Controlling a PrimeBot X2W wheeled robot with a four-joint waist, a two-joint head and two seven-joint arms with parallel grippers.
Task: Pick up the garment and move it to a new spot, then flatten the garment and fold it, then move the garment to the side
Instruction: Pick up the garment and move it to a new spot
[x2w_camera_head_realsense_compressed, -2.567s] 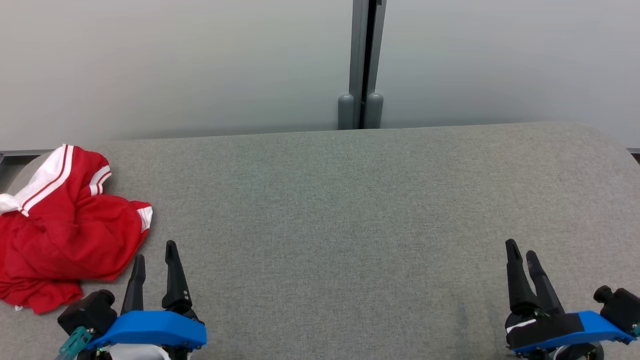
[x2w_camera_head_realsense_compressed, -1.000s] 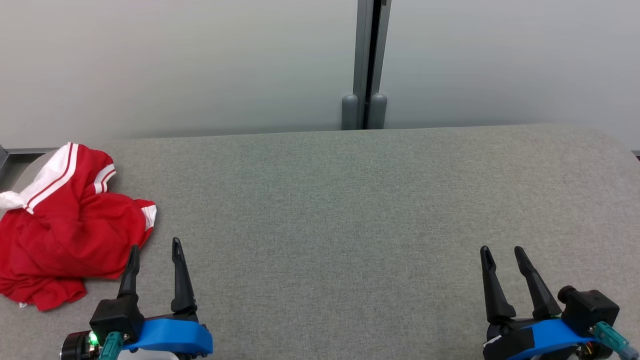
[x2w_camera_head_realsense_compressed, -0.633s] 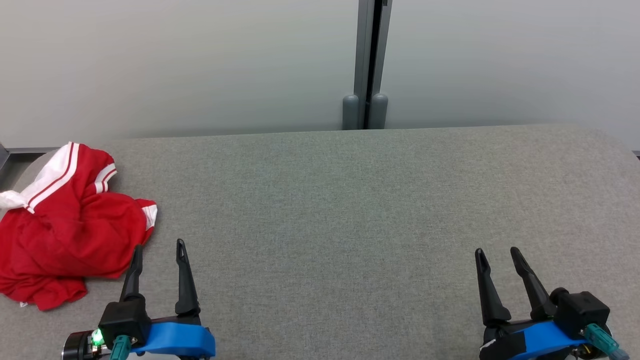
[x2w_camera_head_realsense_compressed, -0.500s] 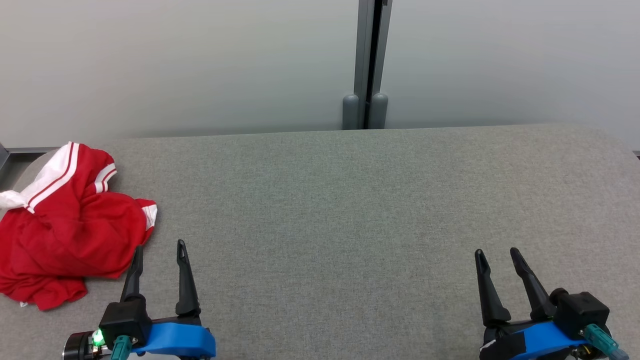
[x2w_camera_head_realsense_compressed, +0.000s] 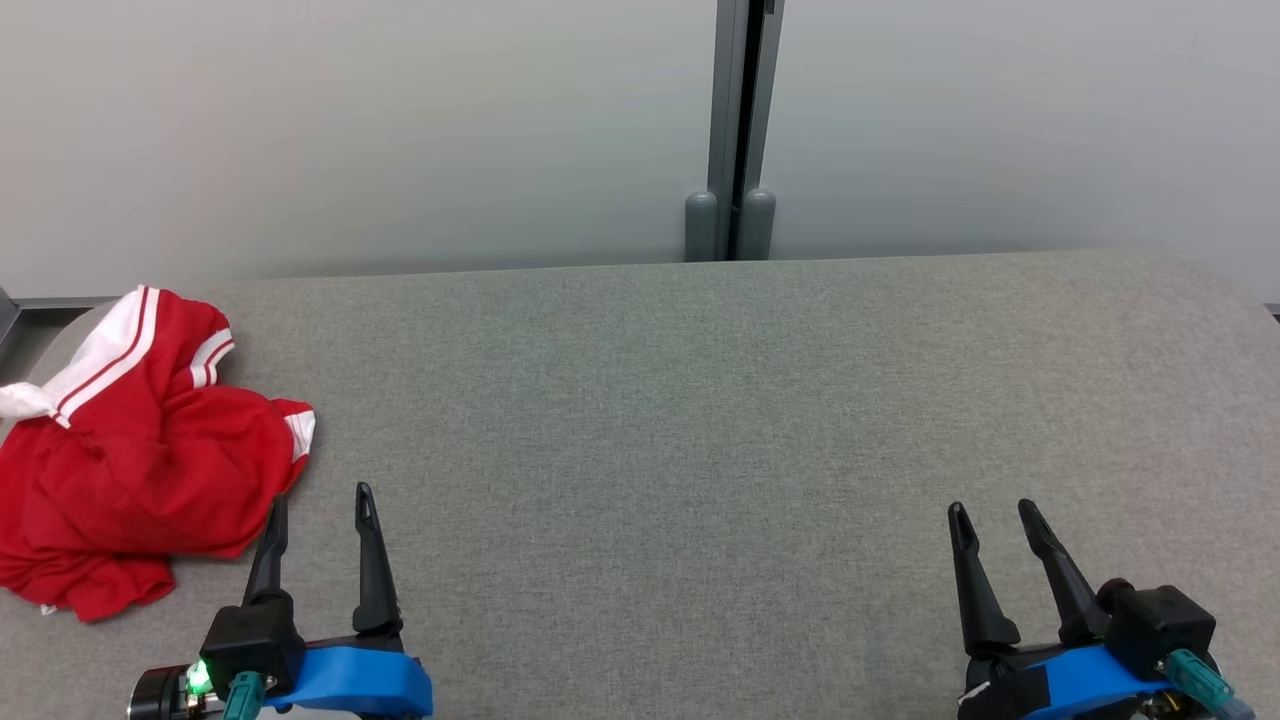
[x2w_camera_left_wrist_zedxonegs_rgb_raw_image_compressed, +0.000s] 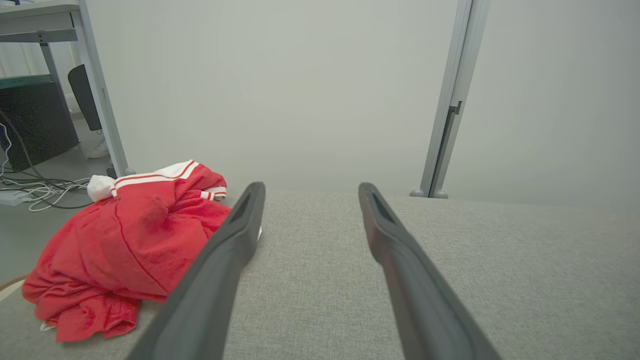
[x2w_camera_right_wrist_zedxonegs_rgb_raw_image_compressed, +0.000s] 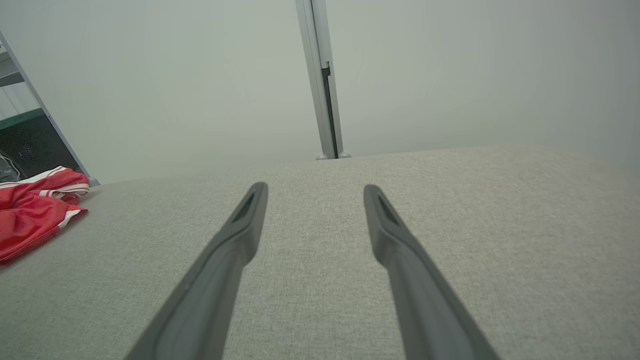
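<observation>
- Tabletop of grey woven fabric (x2w_camera_head_realsense_compressed: 700, 400) spreads ahead of both my jaws.
- Crumpled red cloth garment with white stripes (x2w_camera_head_realsense_compressed: 140, 470) lies just left of my left gripper (x2w_camera_head_realsense_compressed: 322, 495).
- Left gripper and right gripper (x2w_camera_head_realsense_compressed: 990, 507) gape wide and empty. Both have rolled level and settled, so I reckon grabbing comes next.

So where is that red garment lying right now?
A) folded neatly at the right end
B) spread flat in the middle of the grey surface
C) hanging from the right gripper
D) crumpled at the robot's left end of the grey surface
D: the red garment lies bunched up at the left end of the grey surface, beside the open left gripper, which holds nothing.
</observation>
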